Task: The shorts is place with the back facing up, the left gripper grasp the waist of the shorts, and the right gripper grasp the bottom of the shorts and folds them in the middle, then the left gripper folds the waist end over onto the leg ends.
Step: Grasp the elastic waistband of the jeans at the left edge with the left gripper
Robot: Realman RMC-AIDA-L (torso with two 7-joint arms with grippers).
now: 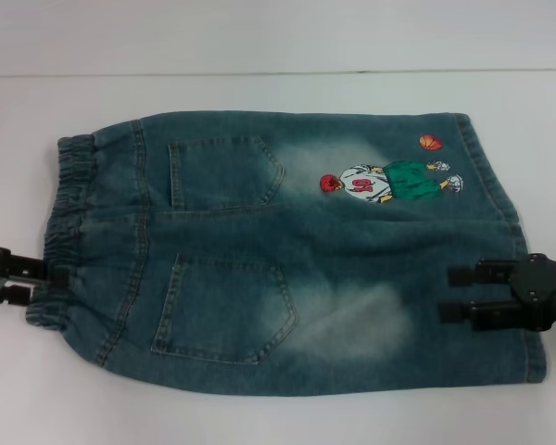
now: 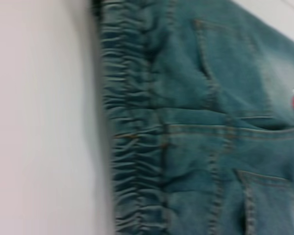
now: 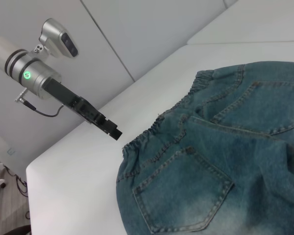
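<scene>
Lying flat, back up: denim shorts (image 1: pixel 287 250), soft, floppy; grip elastic waistband, leg hem. Left gripper (image 1: pixel 46 275), right gripper (image 1: pixel 459 292) both spread, unloaded.

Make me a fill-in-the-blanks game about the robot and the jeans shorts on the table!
1. The shorts lie flat with ____ back pockets showing.
2. The left gripper is at the stretchy ____ end of the shorts.
3. The right gripper has its fingers ____ above the leg end.
4. The little ball printed near the cartoon player is coloured ____.

Missing words: two; waist; open; orange
</scene>
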